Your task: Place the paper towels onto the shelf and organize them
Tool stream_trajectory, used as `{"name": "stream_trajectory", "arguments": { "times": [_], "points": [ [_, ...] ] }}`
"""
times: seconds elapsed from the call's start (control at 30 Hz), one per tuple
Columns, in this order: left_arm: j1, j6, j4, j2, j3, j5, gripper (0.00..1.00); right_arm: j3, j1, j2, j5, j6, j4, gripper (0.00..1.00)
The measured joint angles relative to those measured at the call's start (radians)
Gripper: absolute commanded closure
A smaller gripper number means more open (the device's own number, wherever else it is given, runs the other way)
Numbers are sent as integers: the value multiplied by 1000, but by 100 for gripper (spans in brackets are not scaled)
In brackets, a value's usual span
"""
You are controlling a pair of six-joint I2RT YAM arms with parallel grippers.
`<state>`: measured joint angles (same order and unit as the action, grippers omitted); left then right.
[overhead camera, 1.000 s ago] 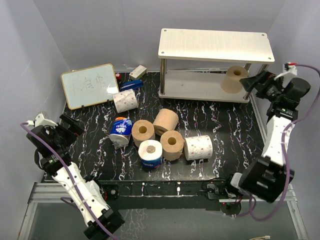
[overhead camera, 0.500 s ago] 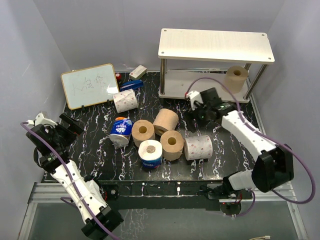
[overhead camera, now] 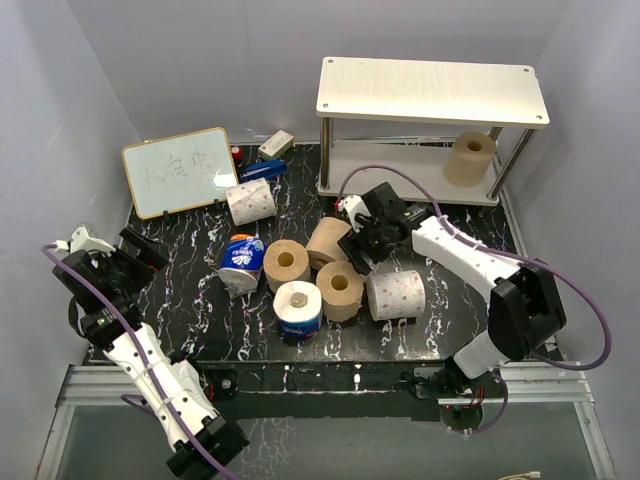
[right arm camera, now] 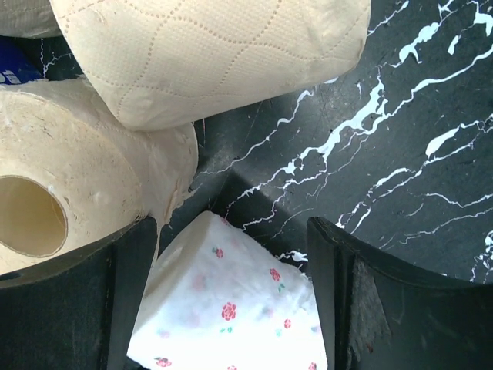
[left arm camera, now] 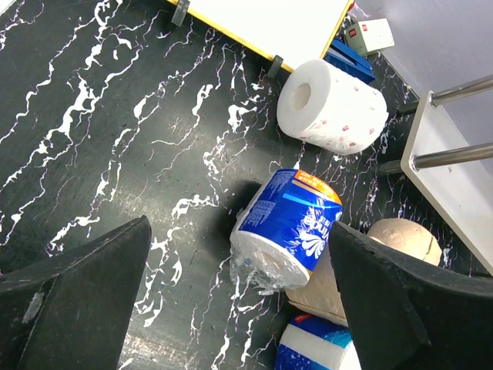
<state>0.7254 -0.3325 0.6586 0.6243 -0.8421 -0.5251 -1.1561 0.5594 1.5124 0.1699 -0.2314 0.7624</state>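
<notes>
The right gripper point(overhead camera: 357, 242) hangs over the cluster of rolls in the middle of the tabletop point(overhead camera: 450, 312), jaws spread wide and holding nothing. In its wrist view the floral-print white roll point(right arm camera: 231, 324) shows in the gap between the two fingers. A tan roll on its side point(right arm camera: 208, 54) lies just beyond the fingertips and the cored tan roll point(right arm camera: 69, 200) sits off the left finger, its hollow end facing the camera.

From above, the floral-print white roll lies on its side toward the near edge from the gripper, its long axis running roughly left to right. It is probably lower than the fingers rather than between them, though the height is hard to judge. A grasp on it likely needs the jaws brought back and down, straddling the round body.

The left gripper point(overhead camera: 135, 262) is also wide apart and empty at the far left, nearer the blue-wrapped roll point(left arm camera: 289, 223). One tan roll on the lower tier point(overhead camera: 470, 158) stands upright in the shelf point(overhead camera: 430, 90), which is well apart from the cluster.
</notes>
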Motion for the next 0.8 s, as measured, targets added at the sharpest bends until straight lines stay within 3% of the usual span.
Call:
{"name": "stream_trajectory", "arguments": {
  "times": [0.6, 0.8],
  "points": [
    [0, -1, -5, 7, 2, -5, 2, -99, -2, -24, -60, -37, 32, 24],
    [4, -1, -13, 13, 5, -15, 2, -119, -3, -26, 74, -44, 100, 36]
  ]
}}
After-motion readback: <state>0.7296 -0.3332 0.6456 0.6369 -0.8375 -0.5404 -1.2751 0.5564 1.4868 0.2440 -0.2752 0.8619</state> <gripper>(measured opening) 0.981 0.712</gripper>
